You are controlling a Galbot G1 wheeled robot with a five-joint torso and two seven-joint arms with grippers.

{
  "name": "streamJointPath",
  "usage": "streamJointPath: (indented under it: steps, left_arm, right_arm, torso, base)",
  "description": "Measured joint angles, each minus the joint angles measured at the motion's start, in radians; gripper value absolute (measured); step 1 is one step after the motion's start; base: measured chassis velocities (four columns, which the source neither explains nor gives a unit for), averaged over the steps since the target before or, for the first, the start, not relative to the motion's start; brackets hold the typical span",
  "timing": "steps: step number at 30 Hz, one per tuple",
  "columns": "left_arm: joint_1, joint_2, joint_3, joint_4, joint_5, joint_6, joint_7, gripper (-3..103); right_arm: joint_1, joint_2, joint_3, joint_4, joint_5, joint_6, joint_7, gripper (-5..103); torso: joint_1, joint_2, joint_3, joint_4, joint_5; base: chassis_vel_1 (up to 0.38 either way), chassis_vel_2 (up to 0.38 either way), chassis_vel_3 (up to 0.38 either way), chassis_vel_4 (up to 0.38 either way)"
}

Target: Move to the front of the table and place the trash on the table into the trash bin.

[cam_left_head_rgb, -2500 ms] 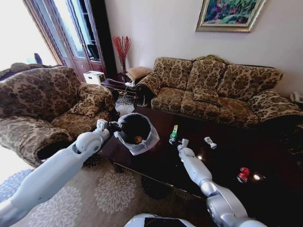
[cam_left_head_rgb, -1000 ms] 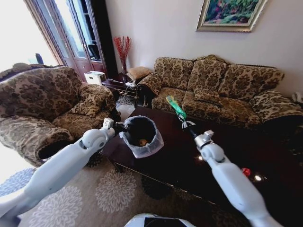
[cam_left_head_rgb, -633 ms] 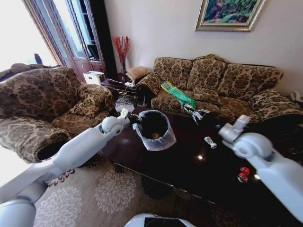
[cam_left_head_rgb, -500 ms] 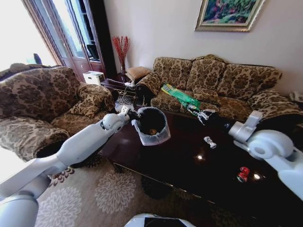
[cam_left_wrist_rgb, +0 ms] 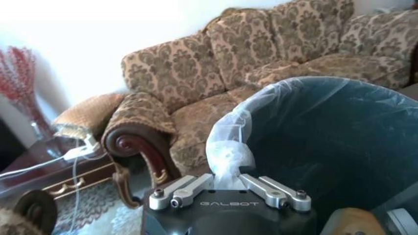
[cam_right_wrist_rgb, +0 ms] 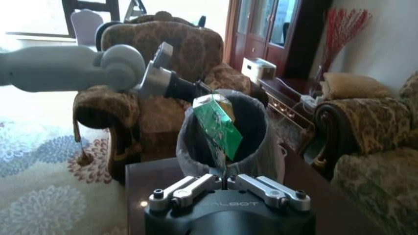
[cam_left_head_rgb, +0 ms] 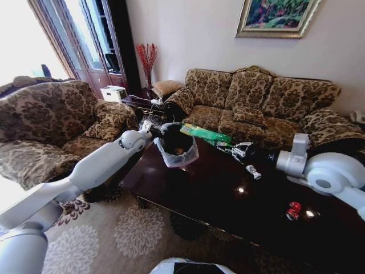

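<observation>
My left gripper is shut on the bag-lined rim of the trash bin and holds it tilted over the far left corner of the table. In the left wrist view, the fingers pinch the whitish bag, and the bin's dark inside lies beyond. My right gripper is shut on the green packet, whose far end reaches the bin's rim. From the right wrist, the packet stands in front of the bin's mouth. A small silver can and a red can lie on the table.
A patterned sofa runs behind the table and an armchair stands to the left. A small side table sits in the back corner. Flowered carpet lies in front of the table.
The left arm has carried the bin back and to the right. The right gripper has lifted the packet off the table and moved it until its tip meets the bin's rim.
</observation>
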Motion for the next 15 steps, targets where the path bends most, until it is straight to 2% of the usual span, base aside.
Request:
streamJointPath:
  steps: [4, 6, 11, 13, 15]
  left_arm:
    - [-0.009, -0.014, 0.012, -0.017, -0.001, 0.003, 0.000, 2]
    - [-0.014, -0.020, 0.018, -0.048, -0.003, 0.016, -0.001, 2]
    - [-0.010, -0.015, 0.019, -0.095, -0.010, 0.034, -0.007, 2]
    - [0.001, -0.011, 0.019, -0.136, -0.020, 0.049, -0.019, 2]
    - [0.007, -0.010, 0.017, -0.149, -0.021, 0.053, -0.022, 2]
  right_arm:
    - [-0.011, -0.034, 0.005, 0.005, 0.006, -0.029, 0.053, 0]
    - [-0.013, -0.033, 0.007, 0.018, 0.008, -0.064, 0.098, 0]
    - [-0.017, -0.030, 0.007, 0.034, 0.013, -0.097, 0.122, 0]
    - [-0.013, -0.015, 0.007, 0.056, 0.035, -0.115, 0.167, 0]
    - [-0.010, -0.010, 0.007, 0.059, 0.042, -0.119, 0.176, 0]
  torso:
    - [0.000, 0.000, 0.000, -0.0003, 0.0000]
    - [0.000, 0.000, 0.000, -0.0005, 0.0005]
    - [0.000, 0.000, 0.000, -0.0005, 0.0005]
    - [0.000, 0.000, 0.000, 0.0000, 0.0002]
    - [0.000, 0.000, 0.000, 0.0000, 0.0002]
  base:
    - [0.000, 0.000, 0.000, 0.000]
    - [0.000, 0.000, 0.000, 0.000]
    - [0.000, 0.000, 0.000, 0.000]
    - [0.000, 0.000, 0.000, 0.000]
    - [0.000, 0.000, 0.000, 0.000]
